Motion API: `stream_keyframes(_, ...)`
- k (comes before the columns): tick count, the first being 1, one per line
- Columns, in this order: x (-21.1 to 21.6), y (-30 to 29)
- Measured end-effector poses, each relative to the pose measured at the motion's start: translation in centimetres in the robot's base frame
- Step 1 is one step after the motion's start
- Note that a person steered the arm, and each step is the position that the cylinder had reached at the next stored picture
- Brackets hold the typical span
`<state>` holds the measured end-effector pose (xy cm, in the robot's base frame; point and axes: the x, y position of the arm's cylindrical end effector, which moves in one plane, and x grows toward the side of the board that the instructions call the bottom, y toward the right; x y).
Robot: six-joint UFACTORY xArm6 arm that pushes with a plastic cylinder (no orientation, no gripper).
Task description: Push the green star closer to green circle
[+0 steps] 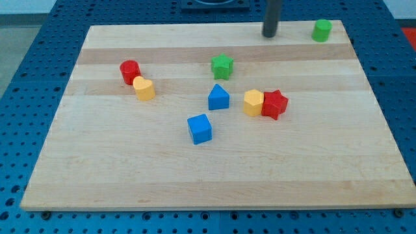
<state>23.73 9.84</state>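
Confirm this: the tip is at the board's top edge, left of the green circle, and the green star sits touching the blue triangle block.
Not quite. In the camera view my tip is at the top edge, left of the green circle, but the green star stands apart from the blue triangle block, with bare board between them.

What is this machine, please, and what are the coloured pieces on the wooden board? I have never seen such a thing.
This is one camera picture of a robot arm's work area. The dark rod near the view's top is the arm's tool; my tip only pushes, it holds nothing. On the wooden board lie small blocks: a green star, a green circle at the top right, a blue triangle-like block, a blue cube, two yellow blocks, a red star and a red block. My tip stands between the green pieces, touching neither.
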Motion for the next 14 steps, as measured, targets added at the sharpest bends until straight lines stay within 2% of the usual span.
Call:
stream_keyframes(2,5.3,-10.6)
stream_keyframes(3,6.6,-14.8)
stream_keyframes(5,9.4,-16.4)
stream_keyframes(8,11.8,-10.4)
stream_keyframes(10,9.2,-8.6)
stream_keyframes(14,9.1,4.6)
